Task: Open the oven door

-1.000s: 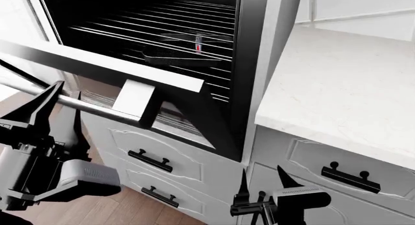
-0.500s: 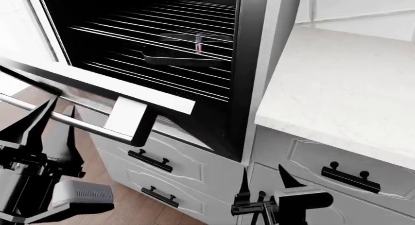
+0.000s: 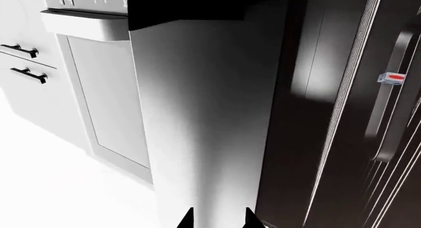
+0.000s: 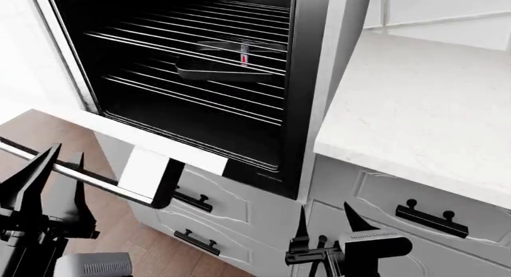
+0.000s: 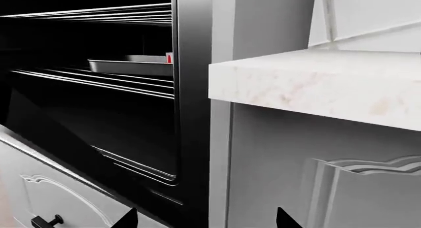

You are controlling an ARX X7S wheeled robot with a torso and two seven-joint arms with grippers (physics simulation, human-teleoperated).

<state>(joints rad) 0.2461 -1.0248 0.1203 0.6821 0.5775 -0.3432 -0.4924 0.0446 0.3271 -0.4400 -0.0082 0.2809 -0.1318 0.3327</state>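
Observation:
The oven door hangs swung far down from the dark oven cavity, its pale top edge facing up. Its long silver bar handle runs between the two black fingers of my left gripper, which is shut on it. In the left wrist view the grey door surface fills the middle, with the left gripper tips narrowly spaced over it. My right gripper stands open and holds nothing, low in front of the white drawers; the right wrist view shows its tips wide apart below the oven frame.
Wire racks and a metal tray sit inside the oven. A white marble counter lies to the right, with drawers with black handles beneath. More drawers sit under the oven door. Wood floor shows at left.
The oven door has swung farther down and outward. My left gripper has moved down and toward me with the handle. The right gripper has stayed put.

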